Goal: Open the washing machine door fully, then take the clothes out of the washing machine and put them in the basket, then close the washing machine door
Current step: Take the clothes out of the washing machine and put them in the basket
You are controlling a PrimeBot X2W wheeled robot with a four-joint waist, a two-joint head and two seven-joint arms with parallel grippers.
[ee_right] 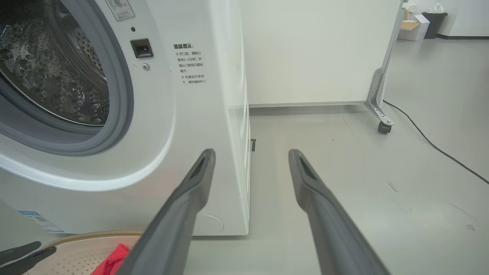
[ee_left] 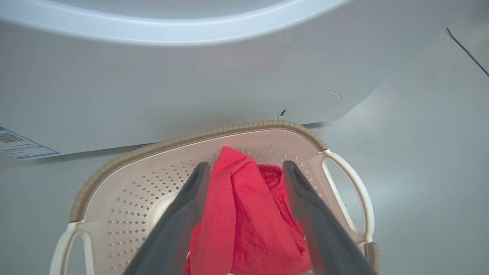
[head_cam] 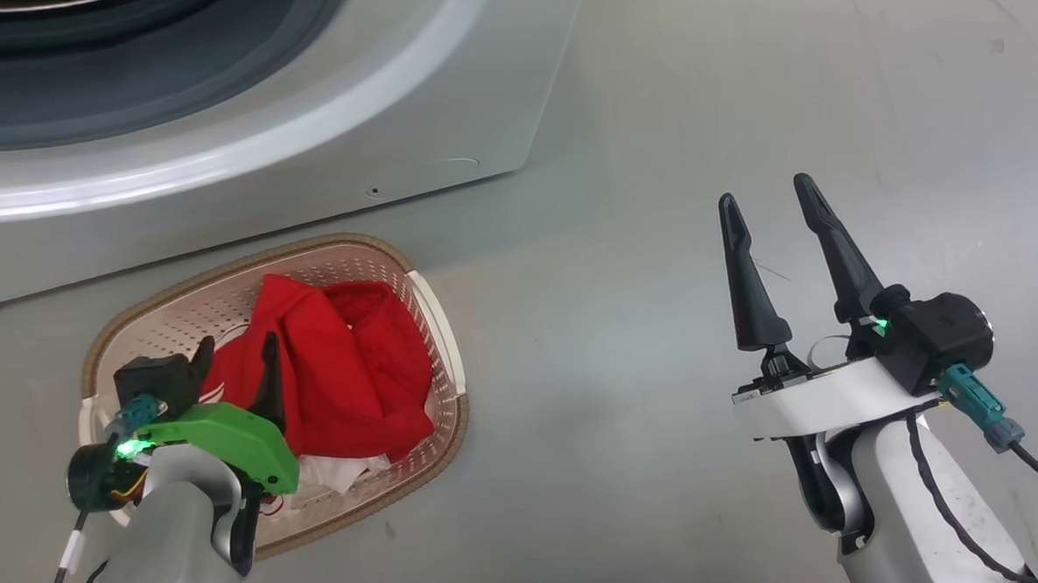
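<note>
Left gripper [head_cam: 237, 352], fingers apart, hangs over clothes [head_cam: 347, 369] in basket [head_cam: 342, 245]; right gripper [head_cam: 765, 195] likewise apart. Unloading looks done. Next: lift clear, close door.

The washer [head_cam: 303, 161] is a white front-loader. Its round mouth stands uncovered, showing a grey rubber ring [ee_right: 114, 130] around a perforated steel drum [ee_right: 46, 72]. A small blue-edged sticker [ee_left: 19, 145] sits low on its front.

The basket [head_cam: 246, 261] stands upright on the floor just in front of the washer, its far rim close under the washer's front panel. It is cream with perforated walls, a brown woven-look rim and a white handle [head_cam: 442, 325] at each end.

The clothes [head_cam: 347, 369] lie crumpled inside the basket. They are mostly bright red, with one fold peaking toward the washer and a little white cloth at the side farthest from it.
</note>
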